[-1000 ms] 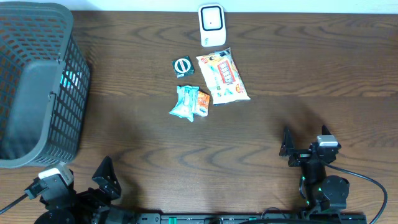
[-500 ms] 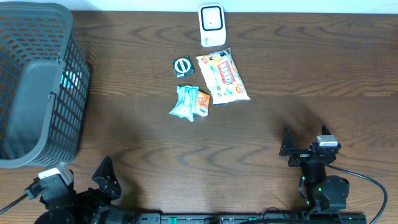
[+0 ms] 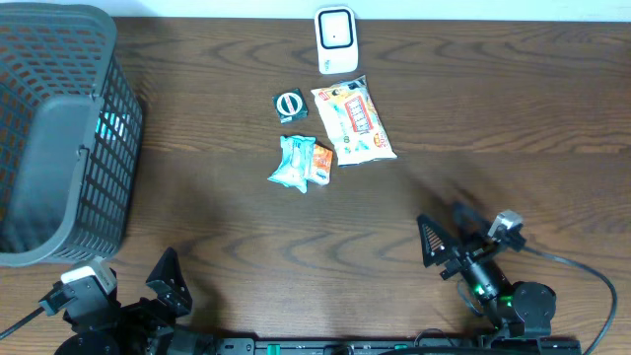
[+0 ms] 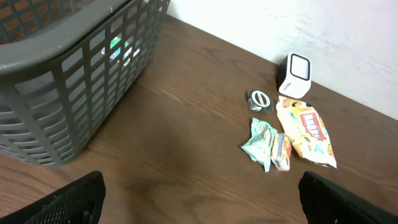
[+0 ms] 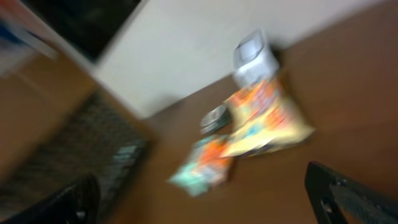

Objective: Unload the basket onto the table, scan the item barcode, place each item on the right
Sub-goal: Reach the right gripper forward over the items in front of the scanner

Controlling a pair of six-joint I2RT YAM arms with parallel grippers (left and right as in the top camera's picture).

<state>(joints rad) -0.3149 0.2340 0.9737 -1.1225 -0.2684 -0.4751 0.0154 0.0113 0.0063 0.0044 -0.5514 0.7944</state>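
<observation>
A white scanner (image 3: 335, 39) stands at the table's far edge. Just in front of it lie the items: a large orange-and-white snack bag (image 3: 353, 121), a small square dark packet (image 3: 290, 105), and a teal packet (image 3: 293, 163) touching a small orange one (image 3: 321, 160). My right gripper (image 3: 444, 229) is at the front right, open and empty, turned toward the items. Its wrist view is blurred but shows the snack bag (image 5: 267, 121) and scanner (image 5: 252, 53) ahead. My left gripper (image 4: 205, 208) is open over bare wood at the front left, far from the items.
A tall grey mesh basket (image 3: 59, 138) fills the left side of the table, with something teal showing through its wall. Dark wood lies between both grippers and the items. A pale wall runs behind the scanner.
My right gripper has swung left and forward, now pointing toward the items, and its view is blurred by motion. The left arm and all the items stay put.
</observation>
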